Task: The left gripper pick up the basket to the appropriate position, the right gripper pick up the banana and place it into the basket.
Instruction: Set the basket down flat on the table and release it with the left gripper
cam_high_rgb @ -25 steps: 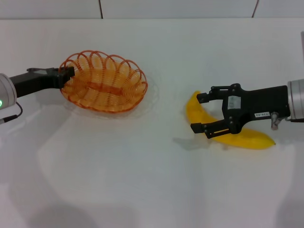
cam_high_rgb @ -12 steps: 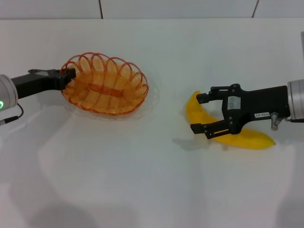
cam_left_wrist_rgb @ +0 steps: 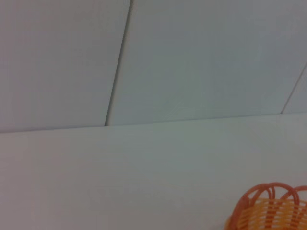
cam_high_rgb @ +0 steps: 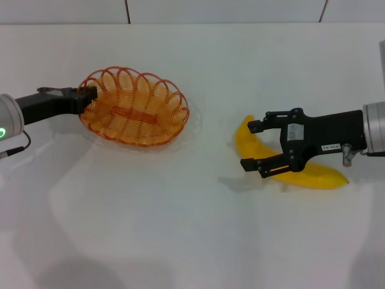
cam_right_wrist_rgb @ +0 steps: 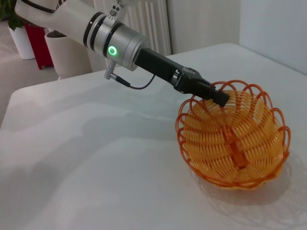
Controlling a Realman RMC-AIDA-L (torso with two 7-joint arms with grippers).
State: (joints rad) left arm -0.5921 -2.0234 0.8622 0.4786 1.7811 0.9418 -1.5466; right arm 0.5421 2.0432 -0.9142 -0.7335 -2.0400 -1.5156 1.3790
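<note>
The orange basket sits at the left middle of the white table, slightly tilted. My left gripper is shut on its left rim; the right wrist view shows this grip on the basket. A bit of the basket's rim shows in the left wrist view. The yellow banana lies on the table at the right. My right gripper is open and low over it, one finger on each side of the banana's left half.
The white table runs back to a tiled wall. The right wrist view shows a red pot and a radiator beyond the table's far side.
My left gripper and the basket have shifted slightly to the right. My right gripper has stayed almost still over the banana.
</note>
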